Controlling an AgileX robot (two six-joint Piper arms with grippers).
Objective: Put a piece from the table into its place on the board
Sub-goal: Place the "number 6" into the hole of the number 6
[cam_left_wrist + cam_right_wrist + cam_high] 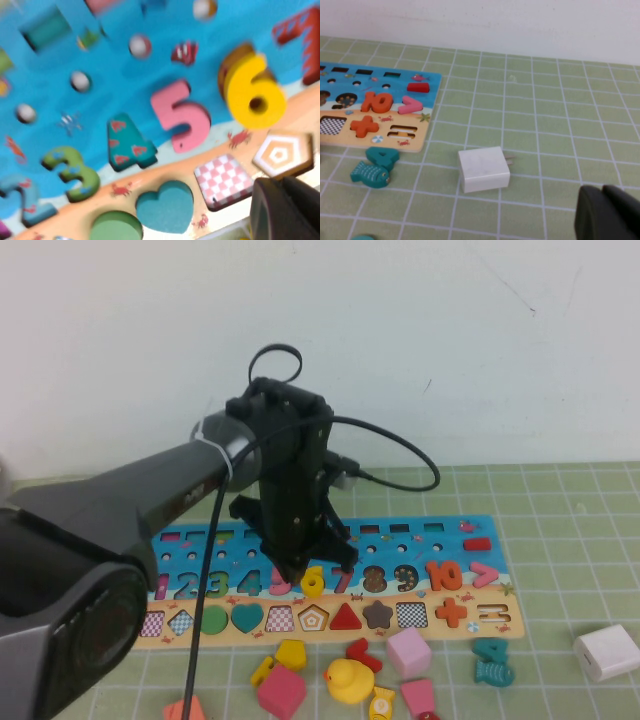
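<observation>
While its claw (pixel 297 570) stands closed, the yellow 6 (pixel 313 581) lies on the board (pixel 480 615).

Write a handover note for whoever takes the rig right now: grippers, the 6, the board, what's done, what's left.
Left gripper: shut, empty, hanging just over the board at the 6.
Right gripper: out of the high view, shut, empty, off to the right over the mat near the white charger.
The 6: lying at its slot between the 5 and the 7, released. In the left wrist view it looks a little tilted, with dark slot showing beside it, so it may not be fully seated.
Done: piece delivered.
Left: check or press the 6 flat, then retract the left arm.
</observation>
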